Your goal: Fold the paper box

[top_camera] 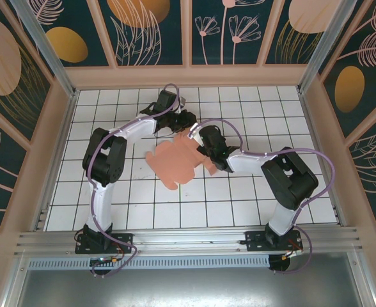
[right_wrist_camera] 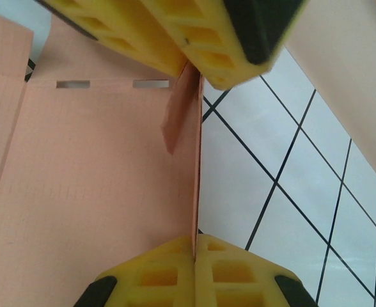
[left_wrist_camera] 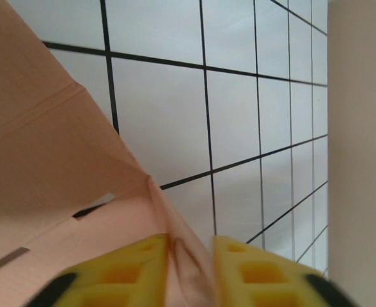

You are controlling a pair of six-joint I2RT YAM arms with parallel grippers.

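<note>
The paper box [top_camera: 172,163] is a salmon-pink card blank with flaps, held partly raised over the white tiled table [top_camera: 252,192] near its middle. My left gripper [top_camera: 187,119] reaches its far right corner from behind. In the left wrist view a creased flap of the paper box [left_wrist_camera: 47,179] fills the narrow gap of the left gripper [left_wrist_camera: 192,242], with both yellow pads against it. My right gripper [right_wrist_camera: 195,240] is shut on the thin upright edge of the paper box [right_wrist_camera: 98,192], with the left gripper [right_wrist_camera: 191,64] gripping the same edge just above.
Wooden side walls [top_camera: 54,147] and a back wall [top_camera: 188,75] fence in the tiled floor. An aluminium rail [top_camera: 188,240] runs along the near edge by the arm bases. Open tiles lie to the right [top_camera: 284,115] and front left [top_camera: 66,204].
</note>
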